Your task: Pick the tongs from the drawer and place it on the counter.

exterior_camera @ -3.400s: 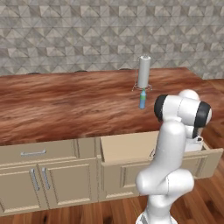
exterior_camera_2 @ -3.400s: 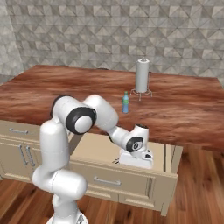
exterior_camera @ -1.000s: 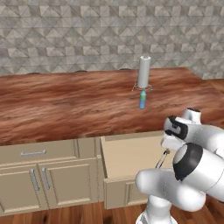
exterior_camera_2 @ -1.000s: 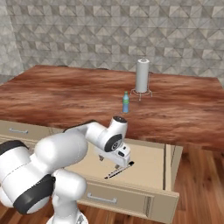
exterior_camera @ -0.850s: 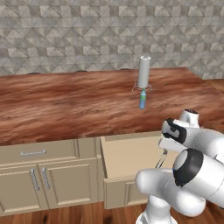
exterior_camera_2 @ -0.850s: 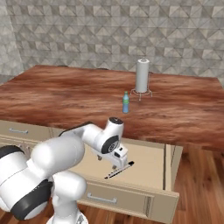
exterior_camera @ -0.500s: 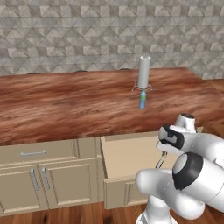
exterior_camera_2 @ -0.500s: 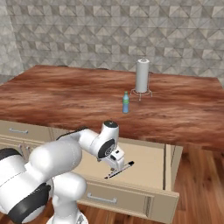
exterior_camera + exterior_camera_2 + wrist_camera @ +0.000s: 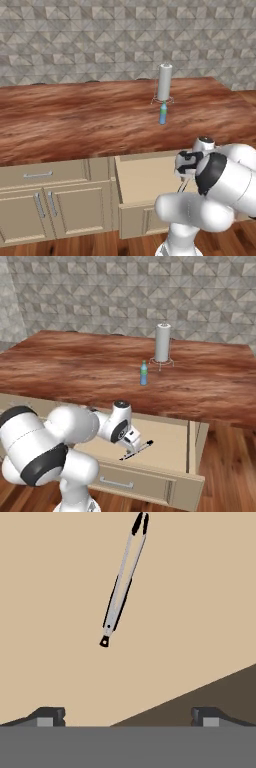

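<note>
The tongs [image 9: 136, 450] lie flat on the floor of the pulled-out drawer [image 9: 172, 442], slim and silvery with dark tips. In the hand view the tongs [image 9: 122, 582] lie ahead of the fingers, slanting up and to the right on the tan drawer floor [image 9: 55, 607]. My gripper [image 9: 131, 440] hangs low inside the drawer, just above and left of the tongs. The gripper [image 9: 127, 714] is open, with nothing between its fingertips. The arm's bulk covers the drawer's right part in the left base view, where the drawer floor [image 9: 145, 177] shows. The counter [image 9: 75, 363] runs behind.
A blue-green bottle [image 9: 143, 373] and a tall grey cylinder [image 9: 162, 342] stand on the counter [image 9: 75, 120] behind the drawer. A closed tan drawer and cabinet doors [image 9: 45, 210] lie to the left. The drawer front [image 9: 145, 483] juts out over the wooden floor.
The hand has shifted slightly left and sunk lower into the drawer, closer to the tongs. The jaws stayed open and the tongs have not moved.
</note>
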